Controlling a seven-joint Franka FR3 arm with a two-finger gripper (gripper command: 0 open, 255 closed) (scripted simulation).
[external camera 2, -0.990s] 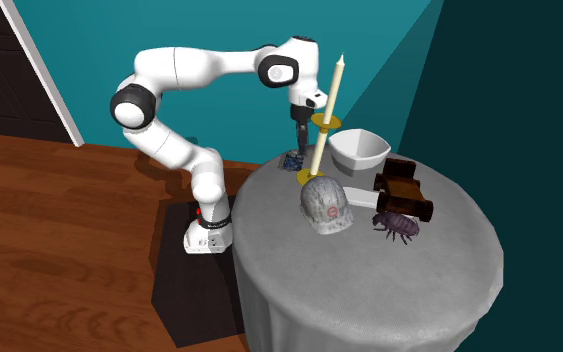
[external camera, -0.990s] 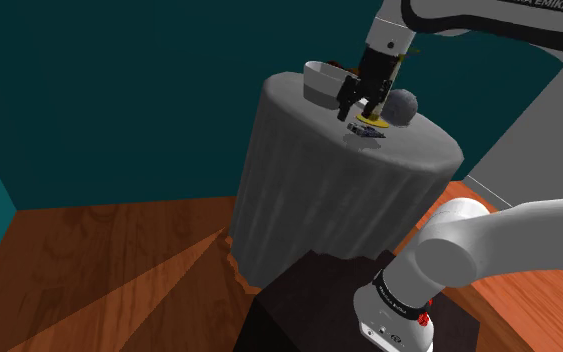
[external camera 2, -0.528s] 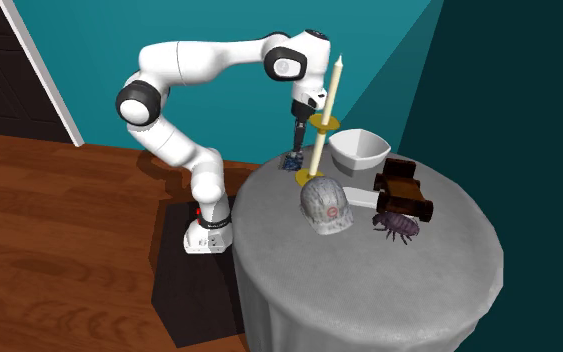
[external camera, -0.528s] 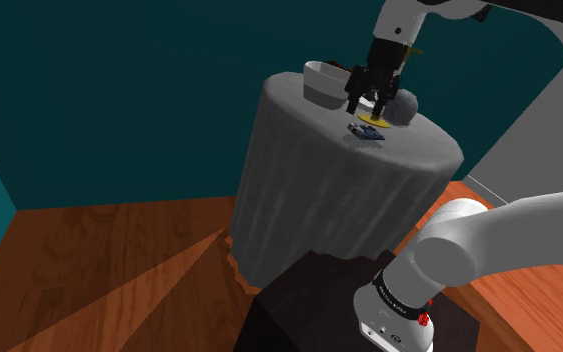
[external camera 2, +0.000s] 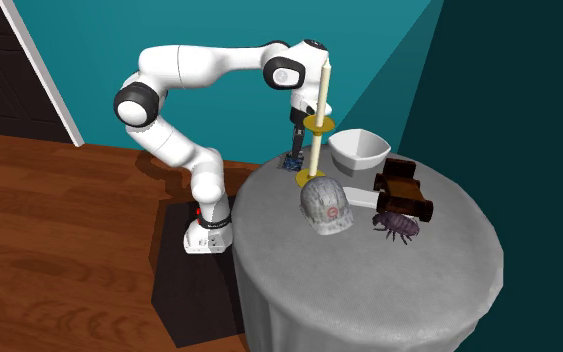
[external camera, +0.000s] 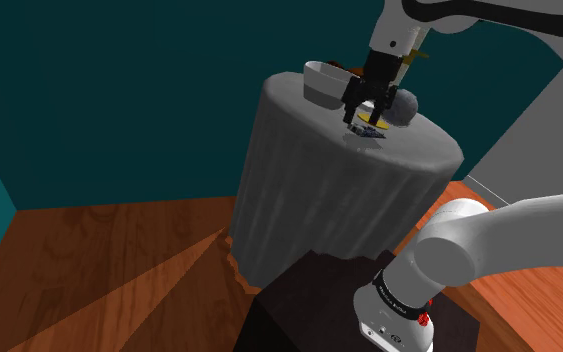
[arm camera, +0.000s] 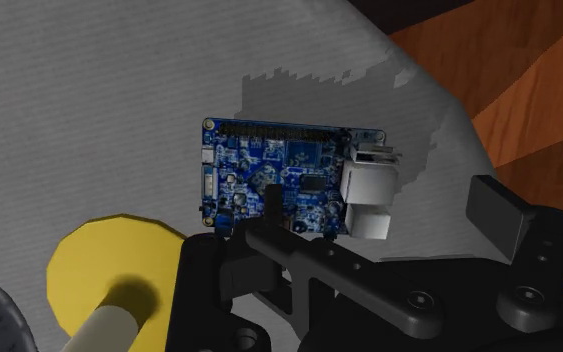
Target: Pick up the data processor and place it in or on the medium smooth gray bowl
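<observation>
One round counter (external camera 2: 369,290) carries six kinds of thing, one of each: one blue circuit board (arm camera: 279,185), one pale bowl (external camera 2: 361,150), one candle (external camera 2: 321,95) in one yellow holder (arm camera: 84,262), one grey helmet (external camera 2: 326,208), one dark brown toy cart (external camera 2: 404,188), and one dark bug (external camera 2: 399,228).

blue circuit board (arm camera: 279,180) on grey cloth (arm camera: 89,100), hand (arm camera: 381,205) spread over it

On the cloth-draped round table (external camera 2: 389,300) we see a tall cream candle (external camera 2: 320,110) on a yellow holder. In the second exterior view, a grey helmet (external camera 2: 327,208) sits just below the candle, with a dark brown cart (external camera 2: 405,190) and a purple bug (external camera 2: 397,226) to the candle's right.
</observation>
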